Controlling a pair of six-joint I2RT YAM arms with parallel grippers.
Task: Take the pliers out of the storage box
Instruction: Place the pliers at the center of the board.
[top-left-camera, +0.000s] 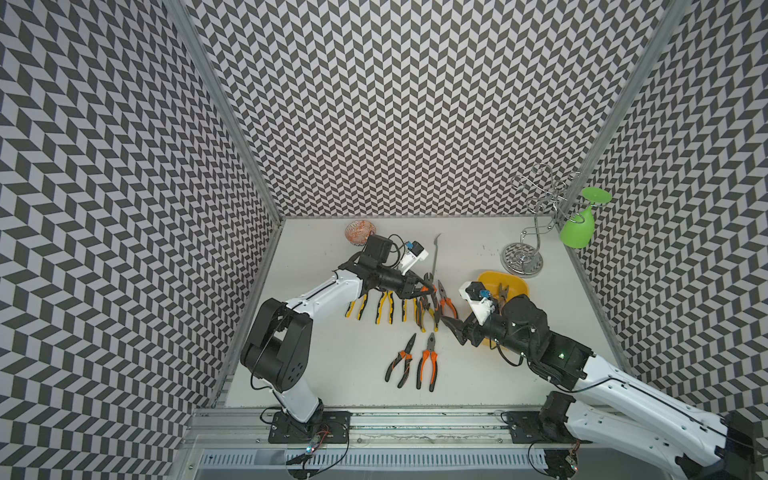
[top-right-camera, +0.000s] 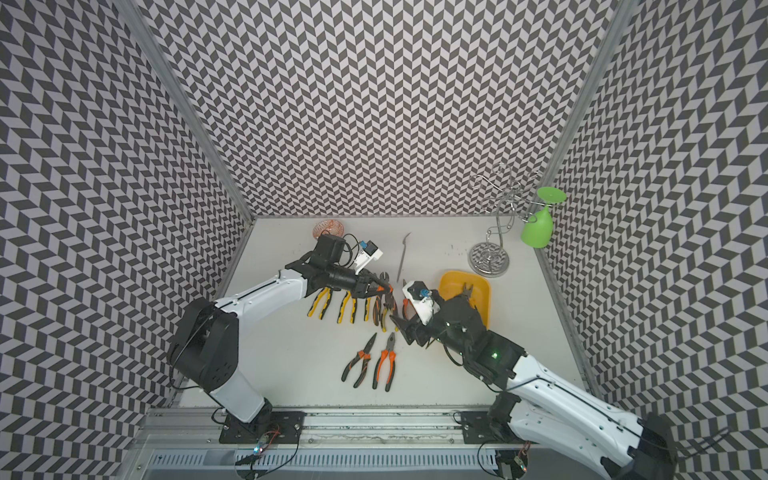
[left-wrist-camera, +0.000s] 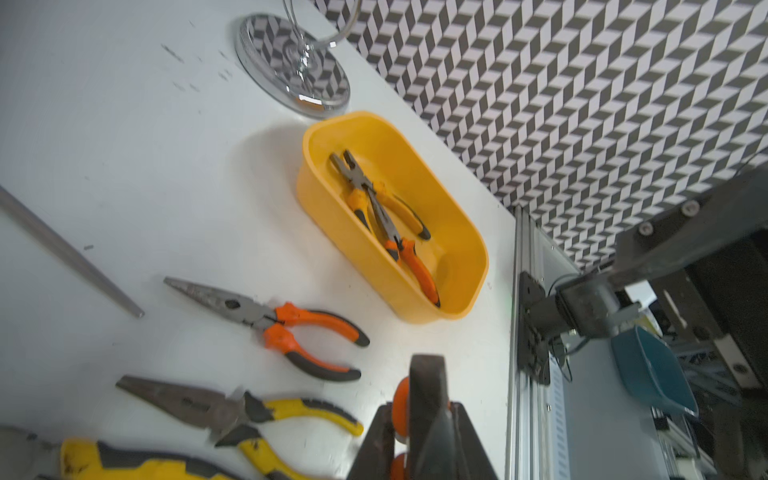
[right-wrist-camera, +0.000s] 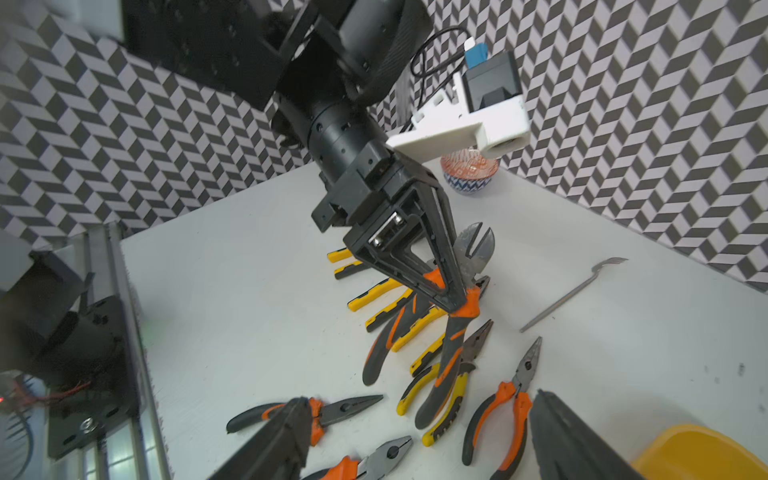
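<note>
The yellow storage box (top-left-camera: 519, 284) (left-wrist-camera: 457, 232) stands at the right, partly hidden by my right arm in both top views. Two pliers lie in it, a yellow-handled pair (left-wrist-camera: 357, 187) and an orange-handled pair (left-wrist-camera: 417, 270). My left gripper (top-left-camera: 424, 289) (right-wrist-camera: 457, 299) is shut on the orange-and-black cutting pliers (right-wrist-camera: 476, 245), lifted over a row of yellow-handled pliers (top-left-camera: 384, 305) on the table. Its handles hang down. My right gripper (top-left-camera: 453, 330) (right-wrist-camera: 419, 397) is open with nothing between its fingers, just left of the box. Two orange-handled pliers (top-left-camera: 428, 361) lie nearer the front.
An orange patterned bowl (top-left-camera: 359, 232) sits at the back left behind my left wrist. A thin grey utensil (top-left-camera: 435, 257) lies in the middle back. A chrome glass rack (top-left-camera: 523, 259) with a hanging green glass (top-left-camera: 578, 227) stands at the back right, close behind the box.
</note>
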